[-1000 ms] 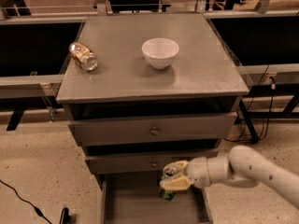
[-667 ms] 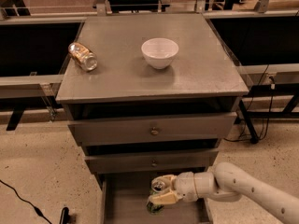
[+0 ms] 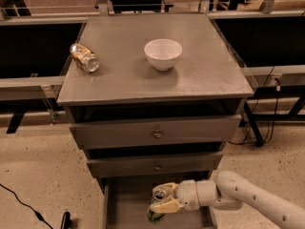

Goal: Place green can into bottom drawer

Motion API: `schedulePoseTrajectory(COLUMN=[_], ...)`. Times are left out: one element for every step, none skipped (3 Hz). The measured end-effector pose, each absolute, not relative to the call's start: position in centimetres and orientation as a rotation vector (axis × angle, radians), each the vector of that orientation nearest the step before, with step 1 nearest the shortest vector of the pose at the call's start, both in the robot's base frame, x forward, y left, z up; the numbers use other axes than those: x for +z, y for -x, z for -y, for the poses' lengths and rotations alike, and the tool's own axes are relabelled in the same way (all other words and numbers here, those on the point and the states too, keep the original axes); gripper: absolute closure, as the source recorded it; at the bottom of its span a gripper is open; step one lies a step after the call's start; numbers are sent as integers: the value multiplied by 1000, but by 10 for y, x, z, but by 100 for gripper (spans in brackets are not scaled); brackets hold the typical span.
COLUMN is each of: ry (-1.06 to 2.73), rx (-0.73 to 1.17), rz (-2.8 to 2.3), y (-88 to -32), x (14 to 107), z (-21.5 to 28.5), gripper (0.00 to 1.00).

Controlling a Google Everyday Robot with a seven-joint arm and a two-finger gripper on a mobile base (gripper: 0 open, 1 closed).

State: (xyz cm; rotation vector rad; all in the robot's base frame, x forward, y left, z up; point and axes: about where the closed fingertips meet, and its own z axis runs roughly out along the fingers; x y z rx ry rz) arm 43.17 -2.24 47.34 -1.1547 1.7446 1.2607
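Note:
The green can [image 3: 157,212] stands about upright inside the open bottom drawer [image 3: 127,205], its silver top showing and its green and white body below. My gripper [image 3: 164,199] comes in from the right on a white arm, with its cream fingers around the can's upper part. The drawer is pulled out at the foot of the grey cabinet, under the two upper drawers with brass knobs.
An orange-tan can [image 3: 84,57] lies on its side at the left of the cabinet top [image 3: 119,75]. A white bowl [image 3: 163,53] stands near the middle. A black cable [image 3: 24,206] runs over the floor at the lower left.
My gripper has carried the green can down and to the left, from in front of the middle drawer into the open bottom drawer.

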Motion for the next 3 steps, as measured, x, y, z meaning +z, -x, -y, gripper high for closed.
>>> schedulePoseTrajectory(ry=[1187,1191,1155], rx=[1225,1061,966], rz=[-1796,-1822,-1856], y=[-421,-416,-434], x=[426,383,373], z=[16,13,20], gripper=[100,100,100])
